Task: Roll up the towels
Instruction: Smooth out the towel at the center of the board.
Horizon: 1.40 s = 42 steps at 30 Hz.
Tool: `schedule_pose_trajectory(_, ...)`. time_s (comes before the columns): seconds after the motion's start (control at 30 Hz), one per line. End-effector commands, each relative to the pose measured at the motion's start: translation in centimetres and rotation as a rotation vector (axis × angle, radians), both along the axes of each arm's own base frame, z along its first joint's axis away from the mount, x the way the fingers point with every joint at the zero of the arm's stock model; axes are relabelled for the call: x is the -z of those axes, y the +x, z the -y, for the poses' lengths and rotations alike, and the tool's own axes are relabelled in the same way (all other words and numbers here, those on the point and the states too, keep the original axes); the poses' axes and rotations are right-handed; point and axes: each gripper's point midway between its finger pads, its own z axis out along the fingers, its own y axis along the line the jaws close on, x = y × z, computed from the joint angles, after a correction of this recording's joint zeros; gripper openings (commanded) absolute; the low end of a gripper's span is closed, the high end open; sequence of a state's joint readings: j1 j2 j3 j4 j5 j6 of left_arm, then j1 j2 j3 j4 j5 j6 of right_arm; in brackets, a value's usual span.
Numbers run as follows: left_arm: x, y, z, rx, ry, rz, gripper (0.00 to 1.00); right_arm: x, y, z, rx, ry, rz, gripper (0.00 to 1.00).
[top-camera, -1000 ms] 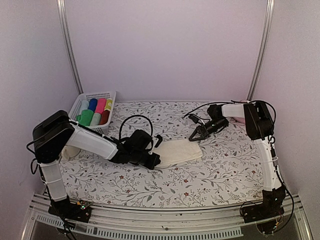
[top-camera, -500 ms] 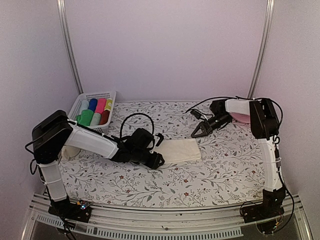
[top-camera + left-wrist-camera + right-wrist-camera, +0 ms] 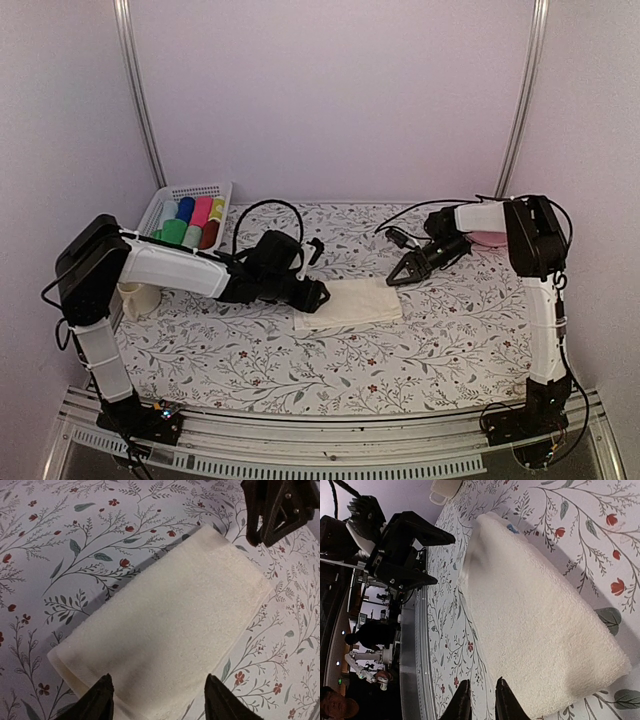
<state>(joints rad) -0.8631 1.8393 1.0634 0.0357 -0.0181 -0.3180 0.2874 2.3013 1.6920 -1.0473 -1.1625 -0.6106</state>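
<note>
Since a second ago the left pincer (image 3: 318, 294) has let go and lifted; the cream towel (image 3: 350, 302) lies folded mid-tabletop (image 3: 430, 350). The basket (image 3: 185, 192) at the back-left corner holds coloured rolls, green towel (image 3: 174, 235) among them. Left wrist: fingers (image 3: 97, 700) apart over the towel (image 3: 170, 625). Right wrist: fingers (image 3: 462, 702) nearly together, empty, beside the towel (image 3: 535, 630); its small mark shows only here.

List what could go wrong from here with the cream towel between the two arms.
1. The cream towel lies folded flat, not rolled, and the left gripper has its fingers open above its near edge; a closing grip may catch only the top layer, giving a loose roll.
2. The right gripper, fingers nearly together, hovers off the far end without pinning it, so the towel could slide on the floral tablecloth.
</note>
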Motion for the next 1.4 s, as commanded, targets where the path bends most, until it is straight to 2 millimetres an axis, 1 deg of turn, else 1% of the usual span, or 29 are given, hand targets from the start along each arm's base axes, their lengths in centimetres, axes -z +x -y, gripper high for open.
schedule_pose_trajectory(0.0, 0.1, 2.8, -1.6, -0.039, -0.002, 0.026, 0.60, 3.1, -0.9, 0.3, 0.006, 0.012, -0.093, 0.16)
schedule_pose_trajectory(0.13, 2.6, 4.3, -3.1, -0.081, 0.032, -0.004, 0.58, 5.1, -1.9, 0.8, 0.006, -0.021, -0.135, 0.16)
schedule_pose_trajectory(0.23, 4.0, 4.4, -3.4, -0.088, 0.054, -0.019, 0.58, 6.0, -2.3, 1.1, 0.010, -0.049, -0.146, 0.16)
schedule_pose_trajectory(0.33, 4.4, 4.5, -3.9, -0.106, 0.076, -0.019, 0.58, 6.6, -2.4, 1.4, 0.017, -0.078, -0.150, 0.16)
schedule_pose_trajectory(0.37, 6.1, 4.3, -4.4, -0.114, 0.116, -0.042, 0.57, 6.8, -2.4, 1.4, 0.020, -0.088, -0.152, 0.16)
schedule_pose_trajectory(0.43, 6.5, 4.3, -5.0, -0.130, 0.144, -0.042, 0.57, 6.8, -2.2, 1.5, 0.025, -0.100, -0.145, 0.16)
schedule_pose_trajectory(0.53, 7.0, 4.6, -5.7, -0.152, 0.184, -0.034, 0.57, 6.1, -1.7, 1.5, 0.025, -0.111, -0.110, 0.16)
schedule_pose_trajectory(0.57, 7.1, 4.8, -5.9, -0.162, 0.201, -0.027, 0.58, 4.9, -1.3, 1.5, 0.024, -0.108, -0.070, 0.16)
schedule_pose_trajectory(0.63, 7.3, 5.2, -6.3, -0.177, 0.238, -0.017, 0.60, 3.2, -0.7, 1.4, 0.024, -0.109, -0.004, 0.17)
schedule_pose_trajectory(0.73, 7.0, 5.4, -6.1, -0.179, 0.248, -0.005, 0.66, 1.0, 0.1, 1.3, 0.030, -0.103, 0.074, 0.18)
schedule_pose_trajectory(0.83, 5.5, 5.6, -6.0, -0.187, 0.226, 0.024, 0.75, -0.8, 0.8, 1.2, 0.030, -0.100, 0.135, 0.18)
schedule_pose_trajectory(0.9, 4.2, 5.8, -6.1, -0.198, 0.215, 0.049, 0.77, -1.4, 1.3, 1.2, 0.031, -0.105, 0.166, 0.18)
schedule_pose_trajectory(0.93, 3.0, 5.9, -6.2, -0.206, 0.201, 0.069, 0.78, -1.7, 1.6, 1.1, 0.032, -0.111, 0.181, 0.18)
schedule_pose_trajectory(0.97, 2.3, 5.9, -6.4, -0.214, 0.196, 0.081, 0.80, -2.0, 1.8, 1.0, 0.031, -0.116, 0.198, 0.18)
schedule_pose_trajectory(1.03, 1.4, 5.8, -6.8, -0.224, 0.193, 0.097, 0.81, -2.2, 2.3, 0.9, 0.030, -0.137, 0.238, 0.18)
schedule_pose_trajectory(1.07, 1.4, 5.7, -7.0, -0.226, 0.197, 0.096, 0.81, -2.3, 2.6, 0.8, 0.032, -0.151, 0.260, 0.18)
schedule_pose_trajectory(1.13, 1.7, 5.2, -7.1, -0.218, 0.201, 0.082, 0.82, -2.4, 3.1, 0.7, 0.037, -0.182, 0.300, 0.23)
schedule_pose_trajectory(1.27, 3.5, 3.9, -6.2, -0.178, 0.184, 0.024, 0.82, -2.3, 3.3, 0.2, 0.039, -0.233, 0.354, 0.28)
schedule_pose_trajectory(1.37, 4.6, 3.4, -5.8, -0.166, 0.199, 0.007, 0.82, -2.0, 3.3, 0.2, 0.044, -0.266, 0.381, 0.33)
